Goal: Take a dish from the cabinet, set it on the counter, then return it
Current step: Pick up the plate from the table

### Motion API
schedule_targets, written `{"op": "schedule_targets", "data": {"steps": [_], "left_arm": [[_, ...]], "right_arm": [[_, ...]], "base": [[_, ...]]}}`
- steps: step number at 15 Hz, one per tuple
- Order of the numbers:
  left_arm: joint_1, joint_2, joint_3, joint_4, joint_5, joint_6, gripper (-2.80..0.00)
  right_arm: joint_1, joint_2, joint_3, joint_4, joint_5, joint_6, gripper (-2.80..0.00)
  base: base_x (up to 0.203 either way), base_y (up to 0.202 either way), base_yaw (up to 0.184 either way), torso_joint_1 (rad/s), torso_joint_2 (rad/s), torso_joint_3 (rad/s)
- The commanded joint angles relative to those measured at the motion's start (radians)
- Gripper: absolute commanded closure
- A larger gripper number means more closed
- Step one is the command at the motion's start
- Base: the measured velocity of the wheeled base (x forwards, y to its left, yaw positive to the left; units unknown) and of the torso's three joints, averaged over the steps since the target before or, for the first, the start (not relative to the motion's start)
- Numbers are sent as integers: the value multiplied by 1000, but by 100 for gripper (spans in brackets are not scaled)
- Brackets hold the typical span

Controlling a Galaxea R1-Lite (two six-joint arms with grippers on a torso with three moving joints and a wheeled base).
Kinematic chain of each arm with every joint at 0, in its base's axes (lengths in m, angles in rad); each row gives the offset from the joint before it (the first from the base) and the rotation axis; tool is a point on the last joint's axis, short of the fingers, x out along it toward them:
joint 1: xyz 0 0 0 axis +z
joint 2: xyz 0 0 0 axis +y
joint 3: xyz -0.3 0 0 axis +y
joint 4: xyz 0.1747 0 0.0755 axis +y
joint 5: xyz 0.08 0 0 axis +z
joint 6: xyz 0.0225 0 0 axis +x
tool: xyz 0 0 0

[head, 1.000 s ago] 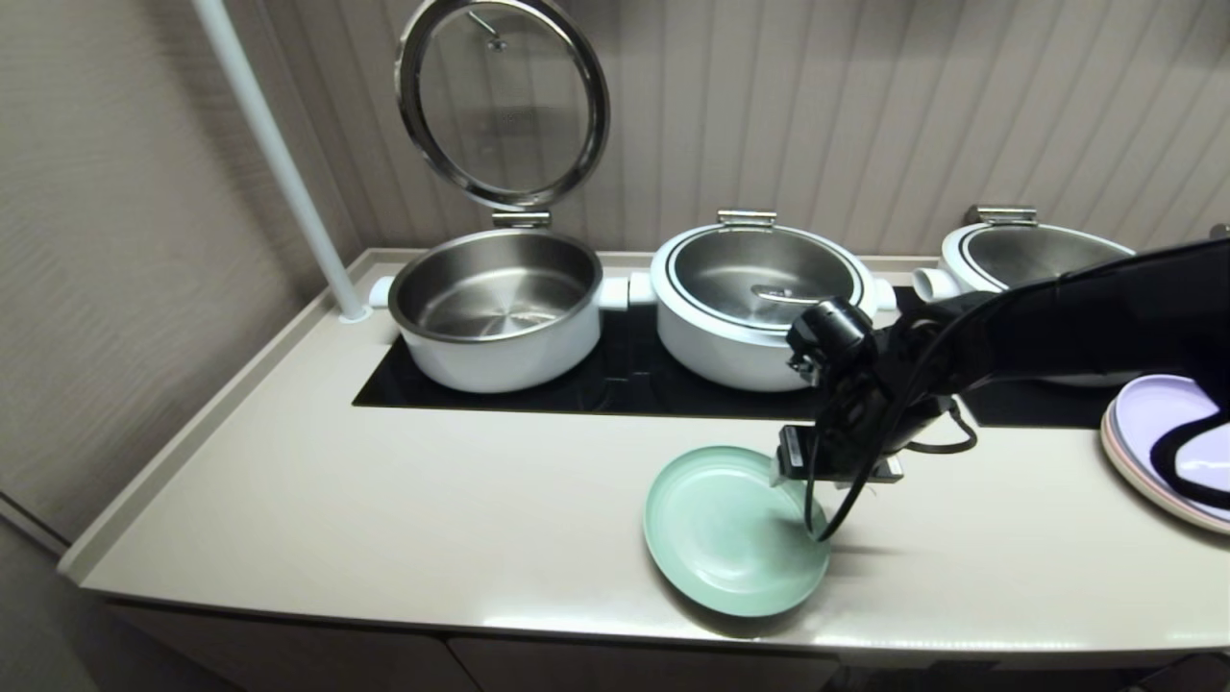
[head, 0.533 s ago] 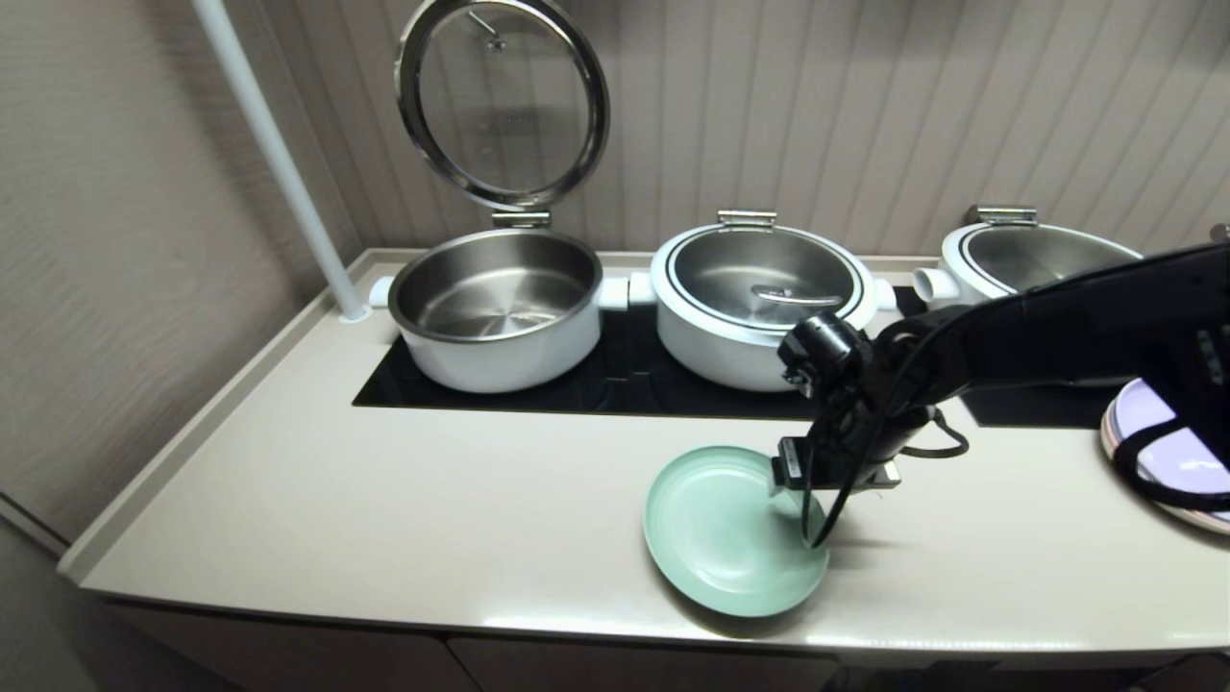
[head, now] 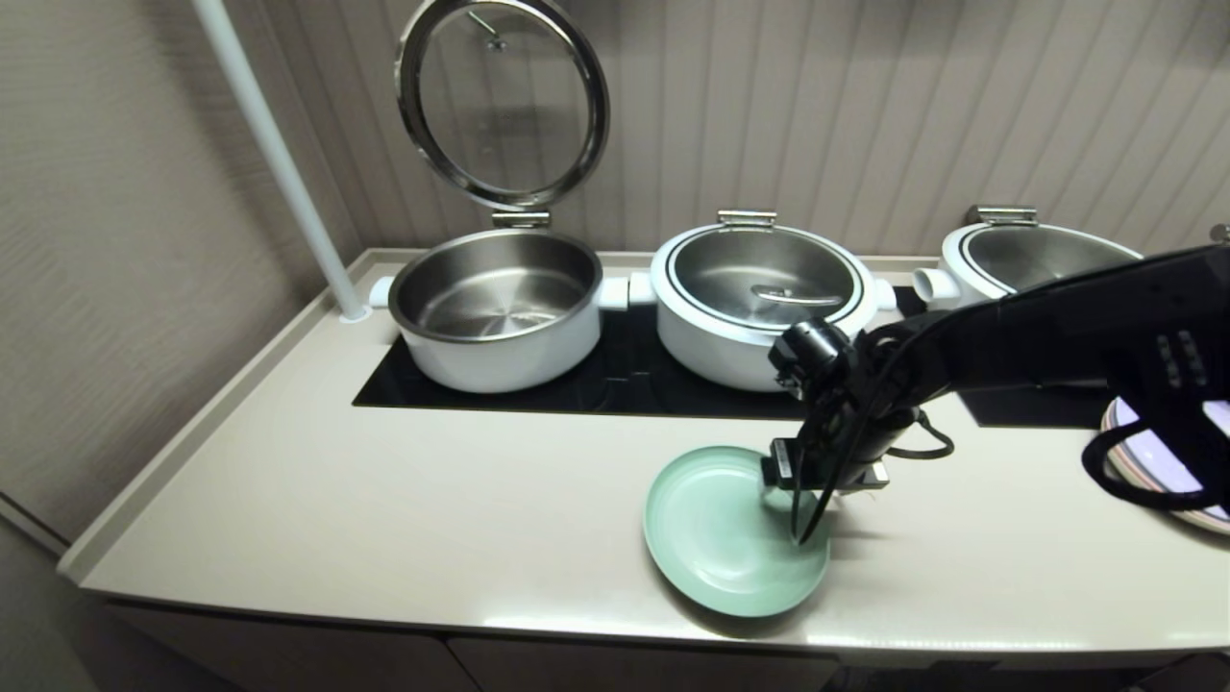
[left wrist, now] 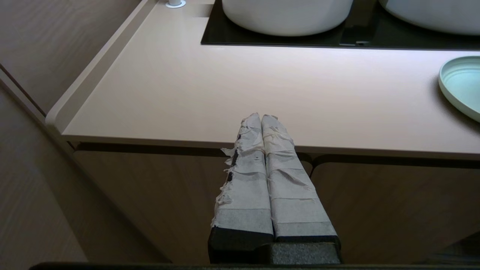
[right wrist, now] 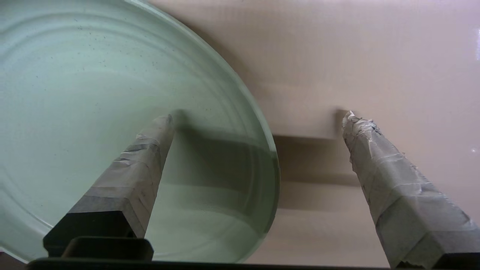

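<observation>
Since a second ago your right arm has drawn a little toward the left of the head frame, and the right tool [head: 812, 481] has spread its fingers wider; the dish [head: 725, 529] has not shifted. That arm now reaches in from the right edge of the frame, stretched nearly level across the counter [head: 432, 500], with the wrist bent down over the dish's right rim. In the right wrist view the taped fingers stand wide apart, one over the inside of the dish [right wrist: 112, 112], the other over bare counter beyond the rim, gripping nothing. You cannot tell from either view whether a fingertip touches the dish.

The mint-green dish lies flat near the counter's front edge, lower centre of the head frame. Your left tool [left wrist: 262, 123] shows only in its own wrist view, fingers pressed together and empty, in front of the cabinet doors [left wrist: 150, 198] below the counter edge. At the right edge, the arm partly hides a stack of plates [head: 1153, 471].
</observation>
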State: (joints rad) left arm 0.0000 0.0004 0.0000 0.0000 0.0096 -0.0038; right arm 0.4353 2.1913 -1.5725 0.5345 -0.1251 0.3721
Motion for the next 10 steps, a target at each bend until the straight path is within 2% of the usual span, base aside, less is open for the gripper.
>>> {"op": "schedule_targets", "data": {"steps": [1, 10], "left_arm": [[0, 0, 0, 0, 1, -1, 0], [0, 0, 0, 0, 1, -1, 0]], "right_arm": [[0, 10, -3, 4, -1, 6, -280], [0, 24, -1, 4, -1, 8, -280]], "base": [[0, 0, 0, 0, 0, 0], [0, 0, 0, 0, 0, 0]]}}
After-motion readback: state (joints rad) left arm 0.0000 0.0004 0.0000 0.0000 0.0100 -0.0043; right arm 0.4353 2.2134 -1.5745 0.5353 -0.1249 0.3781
